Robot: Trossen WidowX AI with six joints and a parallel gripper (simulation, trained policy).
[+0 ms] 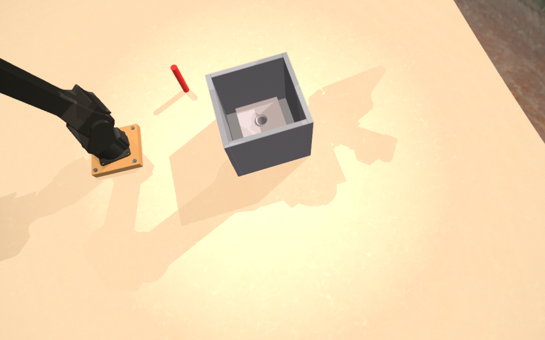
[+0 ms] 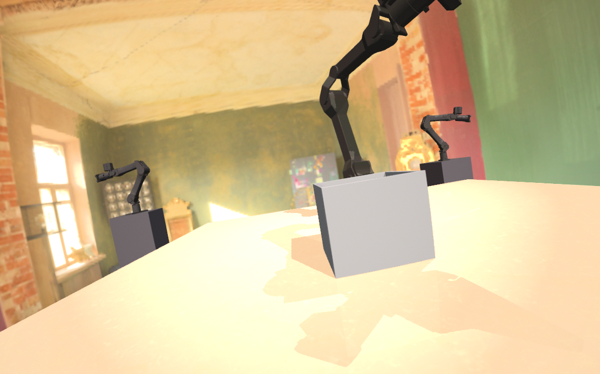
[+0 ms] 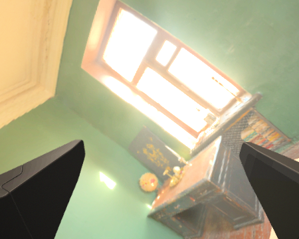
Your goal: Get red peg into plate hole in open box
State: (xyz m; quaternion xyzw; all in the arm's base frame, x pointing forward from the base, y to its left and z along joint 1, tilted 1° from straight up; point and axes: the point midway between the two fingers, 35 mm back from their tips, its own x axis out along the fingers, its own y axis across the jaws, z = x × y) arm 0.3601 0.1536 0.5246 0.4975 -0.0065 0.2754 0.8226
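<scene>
The red peg [image 1: 180,79] stands upright on the table, between the arm's base and the box, in the top view. The open grey box [image 1: 270,144] [image 2: 378,226] stands to the right of the peg. The pale plate [image 1: 275,110] lies at its bottom, and the round hole [image 1: 261,120] in it shows nothing inside. In the exterior view the box's wall hides the plate, and the peg is not seen. My gripper [image 3: 164,149] is open and empty in the wrist view, facing walls and a window, away from the peg and box. Its fingers are outside the top view.
The arm's orange base plate [image 1: 137,145] is left of the box. The table [image 1: 308,270] [image 2: 176,302] carries large shadows of the arm and box. Its edge runs along the upper right in the top view. Two other arms [image 2: 140,178] [image 2: 434,132] stand on dark blocks beyond the table.
</scene>
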